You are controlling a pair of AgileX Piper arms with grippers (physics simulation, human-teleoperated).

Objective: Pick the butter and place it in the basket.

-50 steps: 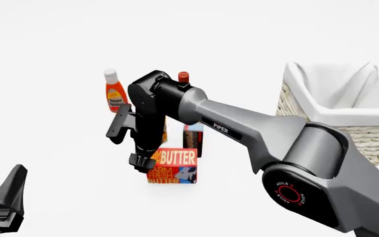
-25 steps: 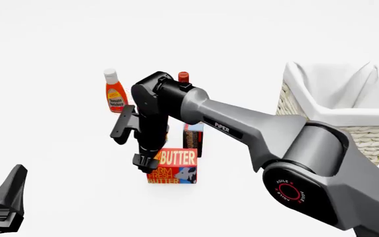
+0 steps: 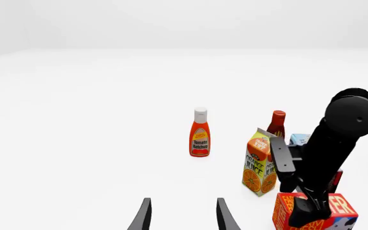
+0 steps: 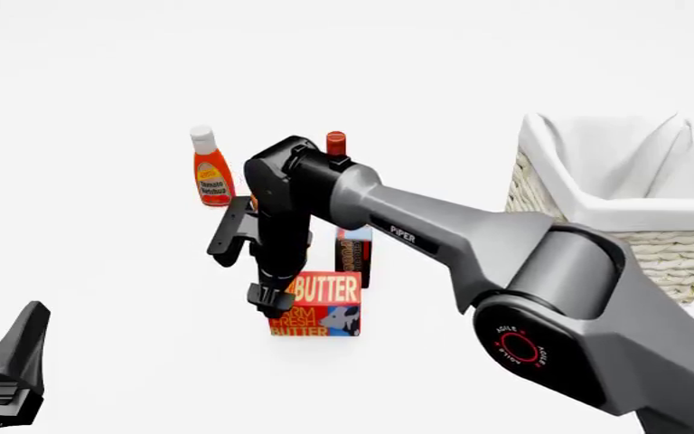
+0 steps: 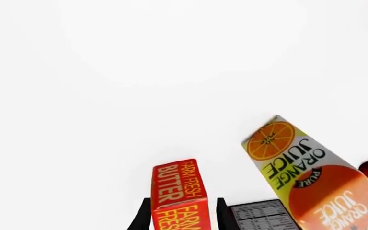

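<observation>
Red-orange butter [image 4: 318, 305] sits on the worktop at the basket's [image 4: 636, 226] eight o'clock. Right end effector [image 5: 180, 215] straddles it, fingers parted around the box; grasping seems underway, closing comes next.

All my views bright, evenly lit, flat white. Table [image 4: 106, 271] nearly blown out, merges with backdrop. Shadows faint, soft, just under butter [image 4: 318, 304]. Mild sheen on my right arm [image 4: 468, 235]. No blur, no edge distortion; everything sharp, near and far.
</observation>
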